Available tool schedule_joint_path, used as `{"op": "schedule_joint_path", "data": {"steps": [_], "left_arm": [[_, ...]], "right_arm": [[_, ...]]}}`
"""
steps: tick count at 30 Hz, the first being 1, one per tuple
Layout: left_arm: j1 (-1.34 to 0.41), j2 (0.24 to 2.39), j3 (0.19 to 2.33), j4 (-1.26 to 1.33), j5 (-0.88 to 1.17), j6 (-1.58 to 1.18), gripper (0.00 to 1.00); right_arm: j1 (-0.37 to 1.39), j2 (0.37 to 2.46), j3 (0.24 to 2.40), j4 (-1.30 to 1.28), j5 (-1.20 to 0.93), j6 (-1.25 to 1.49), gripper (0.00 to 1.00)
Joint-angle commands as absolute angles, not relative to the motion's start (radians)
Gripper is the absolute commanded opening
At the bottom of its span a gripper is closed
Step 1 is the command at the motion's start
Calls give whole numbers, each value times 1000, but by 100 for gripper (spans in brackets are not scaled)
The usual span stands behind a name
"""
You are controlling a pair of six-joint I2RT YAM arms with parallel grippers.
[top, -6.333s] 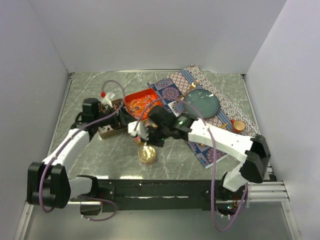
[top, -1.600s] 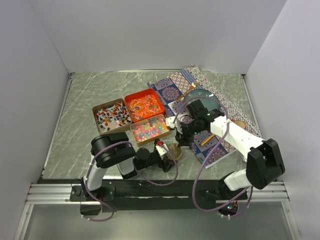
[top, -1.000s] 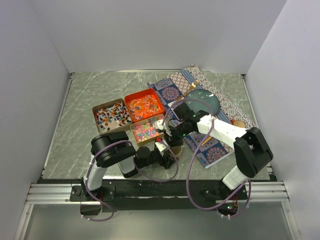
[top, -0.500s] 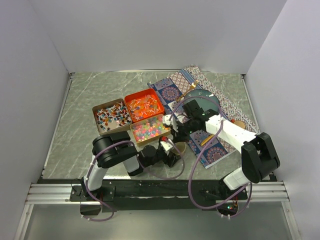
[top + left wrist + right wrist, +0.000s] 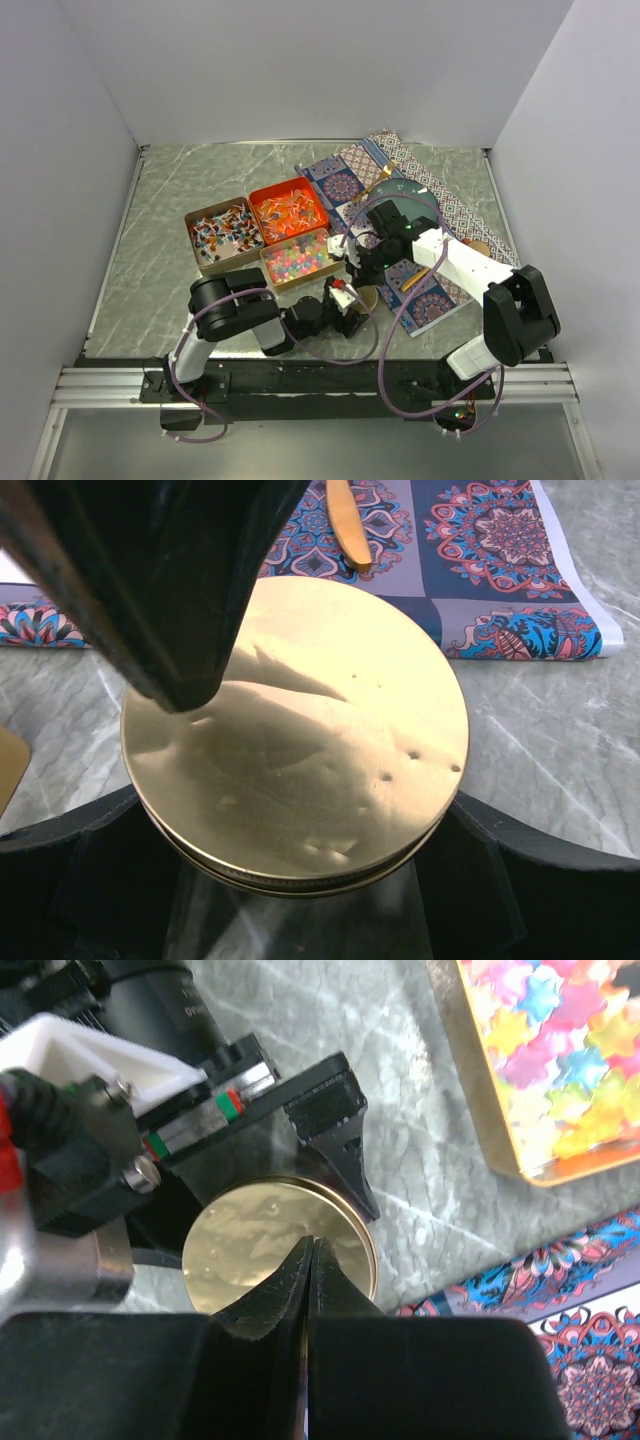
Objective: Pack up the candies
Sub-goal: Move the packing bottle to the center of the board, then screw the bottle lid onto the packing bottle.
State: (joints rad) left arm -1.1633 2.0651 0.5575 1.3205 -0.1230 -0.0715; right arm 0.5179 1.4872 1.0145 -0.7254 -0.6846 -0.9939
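1. Candies are sorted into three open tins clustered on the counter, left of centre.
2. Wrapped red, white and dark ones fill the brown tin. Orange-red pieces fill the orange tin. Multicoloured star-shaped jellies fill the gold tin.
3. The tins touch or nearly touch each other. No loose candy shows on the counter.
4. Left pincer is low near the counter's front edge, with a finger on each side of the round gold lid, gripping the jar under it.
5. Right pincer is narrow, fingertips pressed together with nothing between them. It points down over the top of the lid; can't tell whether it touches.
6. The lid sits on top of the jar, near the gold tin but apart from it, just beside the edge of the patterned mat.
7. The mat carries a dark round plate, a slim gold utensil and a small copper cup at its right edge.
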Motion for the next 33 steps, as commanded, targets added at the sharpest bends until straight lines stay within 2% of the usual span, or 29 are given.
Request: {"op": "schedule_joint_path", "data": {"steps": [1,4,8,9,12,13,15,16,18,19,24,33], "left_arm": [[-1193,2146,528,1012,-98,-34,1],[-1193,2148,531,1008,-106,-26,1],[-1193,2149,532,1002,-103,-18,1],[-1195,2157,535,999,-91,-23,1],[-1195,2169,546,983,-72,-23,1],[-1195,2169,545,982,-68,-21,1],[-1196,2168,542,985,-57,-25,1],[-1197,2168,541,985,-40,-22,1],[-1200,2177,545,983,-35,-17,1],[-1200,2177,545,983,-26,-12,1],[-1198,2174,540,991,-8,44,1],[-1218,2172,540,1002,11,83,1]], "right_arm": [[503,1440,1022,-794,-667,-1080,0],[549,1489,954,-824,-589,-1149,0],[450,1419,963,-824,-649,-1134,0],[428,1399,991,-834,-649,-1141,4],[321,1318,1054,-909,-670,-1196,32],[301,1299,1068,-945,-670,-1213,49],[244,1255,1091,-986,-670,-1316,65],[233,1243,1089,-1018,-672,-1362,78],[227,1229,1065,-1038,-670,-1491,89],[227,1230,1054,-1067,-675,-1553,100],[279,1259,971,-1060,-712,-1859,100],[406,1453,1042,-1129,-746,-2002,100]]}}
